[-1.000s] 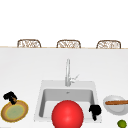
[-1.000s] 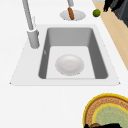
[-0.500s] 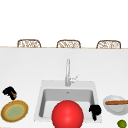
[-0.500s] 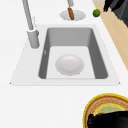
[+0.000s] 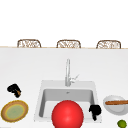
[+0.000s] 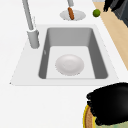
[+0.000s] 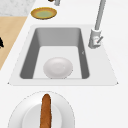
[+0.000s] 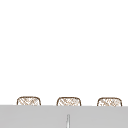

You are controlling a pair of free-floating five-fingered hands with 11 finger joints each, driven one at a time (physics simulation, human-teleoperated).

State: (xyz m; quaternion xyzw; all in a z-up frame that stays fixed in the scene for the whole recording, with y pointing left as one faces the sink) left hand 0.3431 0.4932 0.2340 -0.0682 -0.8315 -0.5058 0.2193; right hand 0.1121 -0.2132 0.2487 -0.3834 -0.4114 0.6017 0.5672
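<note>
I see my left hand (image 5: pixel 14 90) hanging in the air at the left of the sink (image 5: pixel 40 100), just behind the yellow plate (image 5: pixel 14 111) that lies on the counter. From the left side the same hand (image 6: pixel 110 105) is a dark mass over the far edge of that plate (image 6: pixel 87 120). Its fingers look bunched, but I cannot tell whether they are curled or hold anything; I see no contact with the plate from the front.

My right hand (image 5: pixel 95 110) floats at the sink's front right corner, fingers pointing down and looking loosely curled; I cannot tell for sure how far they are closed, and nothing shows in its grasp. It sits between the red ball (image 5: pixel 67 115), which fills the front of the basin in the front view, and the white bowl (image 5: pixel 115 104) on the counter to the right.

A brown sausage (image 5: pixel 116 102) lies across that bowl. A green lime (image 5: pixel 122 123) rests on the counter in front of the bowl, near the edge. Inside the basin a white dish (image 6: pixel 69 64) lies flat on the bottom. The faucet (image 5: pixel 67 72) stands upright behind the basin. Three wicker chairs (image 5: pixel 68 44) line the far side of the counter.
</note>
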